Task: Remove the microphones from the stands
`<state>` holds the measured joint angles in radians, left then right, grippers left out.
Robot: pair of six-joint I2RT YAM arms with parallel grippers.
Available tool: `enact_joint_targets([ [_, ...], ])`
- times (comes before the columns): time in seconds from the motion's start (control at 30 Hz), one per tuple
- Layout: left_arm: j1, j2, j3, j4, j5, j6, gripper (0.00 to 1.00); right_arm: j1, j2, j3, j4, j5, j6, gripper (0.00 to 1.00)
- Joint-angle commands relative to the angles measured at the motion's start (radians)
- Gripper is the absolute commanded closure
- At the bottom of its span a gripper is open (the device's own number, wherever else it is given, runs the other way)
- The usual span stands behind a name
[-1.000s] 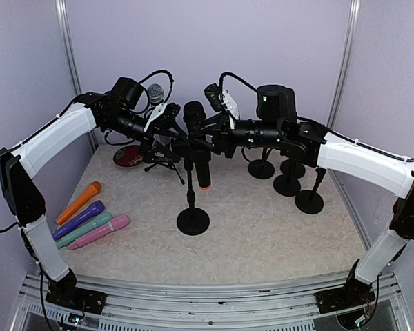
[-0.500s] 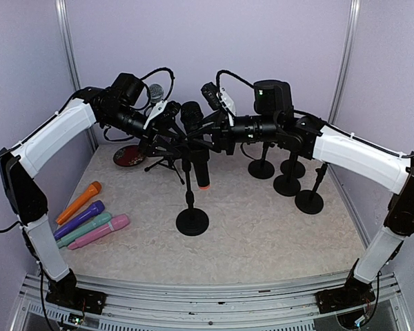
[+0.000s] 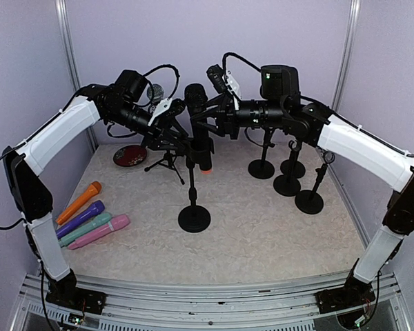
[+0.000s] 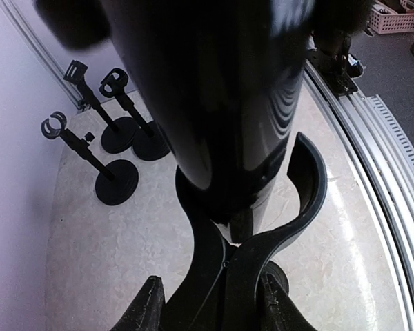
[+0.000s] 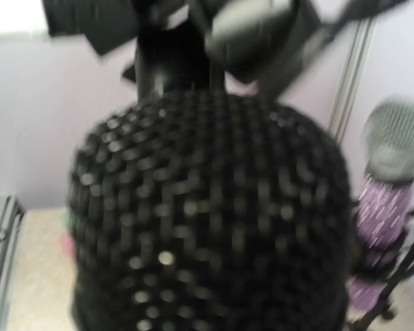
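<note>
Step in hand: extraction of the microphone (image 3: 200,138) from the stand (image 3: 192,192), with both arms engaged at the top of the post. The microphone stands upright near the middle of the table, black with an orange lower end. The left wrist view shows its body inside the stand's forked clip (image 4: 309,181), so it is judged not yet free. Left gripper (image 4: 210,314): its fingers (image 4: 149,310) sit on the neck just below the clip, one on each side, pressed against it with no gap showing. It is assessed as clamped on the stand to steady it. Right gripper (image 3: 212,118): it meets the microphone just below the mesh head, from the right. The right wrist view is filled by that head, blurred, and the gripper's own fingers are not visible there, so a closed hold on the microphone is a judgement from position, not a direct sighting. Next move, as judged: the right arm draws the microphone up and clear of the fork while the left arm holds the stand down. The base (image 3: 194,218) is small, so a pull off the post's axis could tip it.
</note>
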<state>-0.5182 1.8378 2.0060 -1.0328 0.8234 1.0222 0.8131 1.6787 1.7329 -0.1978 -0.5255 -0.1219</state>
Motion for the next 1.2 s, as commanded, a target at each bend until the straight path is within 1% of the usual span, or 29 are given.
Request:
enact_joint_targets([
  [0.0,-0.024,0.040,0.022,0.073,-0.119,0.009,0.83,-0.001,-0.038,0.115,0.063,0.026,-0.042,1.00],
  [0.13,-0.030,0.044,0.023,0.119,-0.140,-0.006,0.83,-0.001,-0.088,0.113,0.128,0.061,-0.030,1.00],
  [0.23,-0.033,0.046,0.024,0.132,-0.147,-0.012,0.81,0.000,-0.120,0.088,0.163,0.084,-0.013,1.00],
  [0.33,-0.035,0.047,0.024,0.140,-0.156,-0.020,0.75,-0.001,-0.136,0.072,0.169,0.103,0.011,1.00],
  [0.4,-0.035,0.045,0.022,0.150,-0.162,-0.027,0.73,-0.002,-0.159,0.039,0.194,0.105,0.034,1.00],
  [0.43,-0.036,0.043,0.022,0.156,-0.165,-0.034,0.70,-0.002,-0.172,0.022,0.212,0.104,0.047,1.00],
  [0.53,-0.036,0.036,0.019,0.166,-0.171,-0.047,0.48,-0.002,-0.197,-0.025,0.266,0.092,0.095,1.00],
  [0.6,-0.036,0.028,0.013,0.180,-0.177,-0.069,0.39,-0.002,-0.205,-0.050,0.295,0.077,0.134,1.00],
  [0.63,-0.036,0.022,0.008,0.192,-0.180,-0.077,0.30,-0.002,-0.208,-0.068,0.310,0.068,0.155,1.00],
  [0.67,-0.036,0.012,-0.001,0.199,-0.185,-0.083,0.14,-0.001,-0.210,-0.084,0.331,0.059,0.177,1.00],
  [0.7,-0.036,0.001,-0.012,0.220,-0.189,-0.091,0.03,-0.002,-0.211,-0.100,0.350,0.051,0.198,1.00],
  [0.73,-0.037,-0.011,-0.025,0.228,-0.191,-0.094,0.01,-0.001,-0.210,-0.116,0.365,0.044,0.218,1.00],
  [0.8,-0.036,-0.038,-0.041,0.228,-0.191,-0.091,0.01,0.000,-0.208,-0.145,0.405,0.027,0.260,1.00],
  [0.97,-0.033,-0.136,-0.084,0.168,-0.162,-0.072,0.01,0.004,-0.194,-0.209,0.483,0.031,0.307,1.00],
  [1.1,-0.032,-0.263,-0.203,0.177,-0.124,-0.093,0.01,0.037,-0.164,-0.233,0.527,0.062,0.298,1.00],
  [1.17,-0.030,-0.320,-0.276,0.215,-0.111,-0.155,0.01,0.055,-0.140,-0.236,0.555,0.075,0.300,1.00],
])
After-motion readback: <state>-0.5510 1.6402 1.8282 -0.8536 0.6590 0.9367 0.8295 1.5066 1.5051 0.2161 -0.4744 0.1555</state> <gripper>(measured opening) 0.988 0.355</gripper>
